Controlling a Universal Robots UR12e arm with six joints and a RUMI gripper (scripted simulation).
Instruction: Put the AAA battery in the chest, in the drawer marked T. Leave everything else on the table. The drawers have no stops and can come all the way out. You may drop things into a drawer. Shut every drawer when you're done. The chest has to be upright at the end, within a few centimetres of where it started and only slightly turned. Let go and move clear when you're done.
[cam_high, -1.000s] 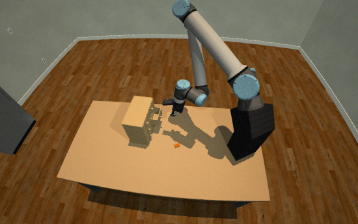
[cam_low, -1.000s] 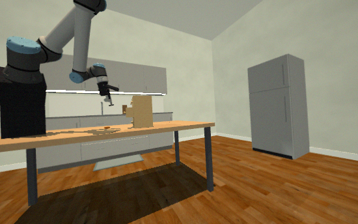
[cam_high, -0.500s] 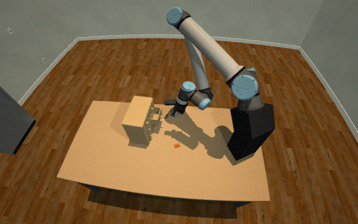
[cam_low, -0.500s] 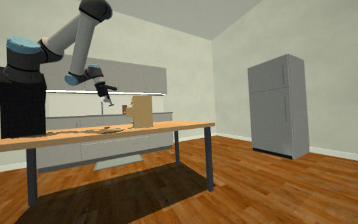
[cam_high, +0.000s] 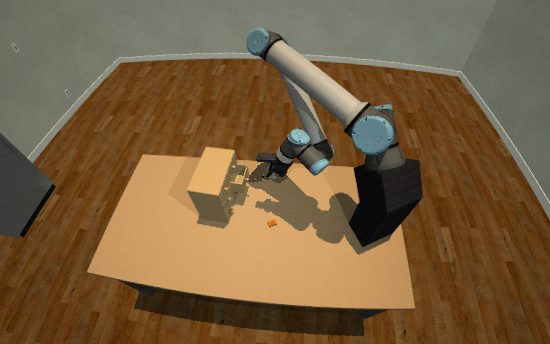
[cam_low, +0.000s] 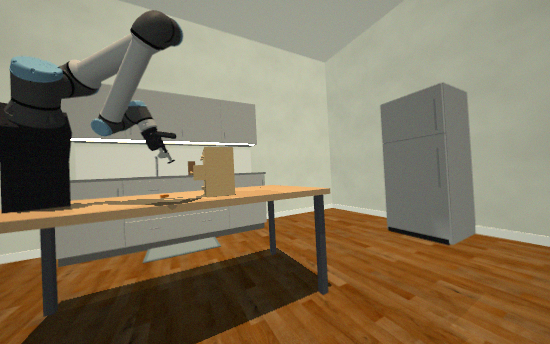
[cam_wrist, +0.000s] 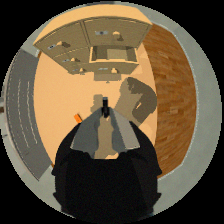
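Note:
The wooden chest (cam_high: 212, 170) (cam_low: 220, 172) (cam_wrist: 95, 13) stands upright on the table. One drawer (cam_high: 240, 178) (cam_low: 198, 172) (cam_wrist: 118, 53) on its right side in the wrist view is pulled out; its inside shows as bare wood where visible. The drawer labels are too small to read. My gripper (cam_high: 268, 175) (cam_low: 170, 160) (cam_wrist: 105, 107) is in the air in front of the chest, above the table and tilted. It is shut on a small dark bar, apparently the AAA battery (cam_wrist: 105, 101), which lies across the fingertips. The battery's markings do not show.
A small orange object (cam_high: 272, 223) (cam_low: 164, 195) (cam_wrist: 78, 118) lies on the table (cam_high: 175, 255), off to the side of the gripper. Knobs stick out from the chest's front. The arm's black pedestal (cam_high: 382, 205) stands at the other end of the table from the chest.

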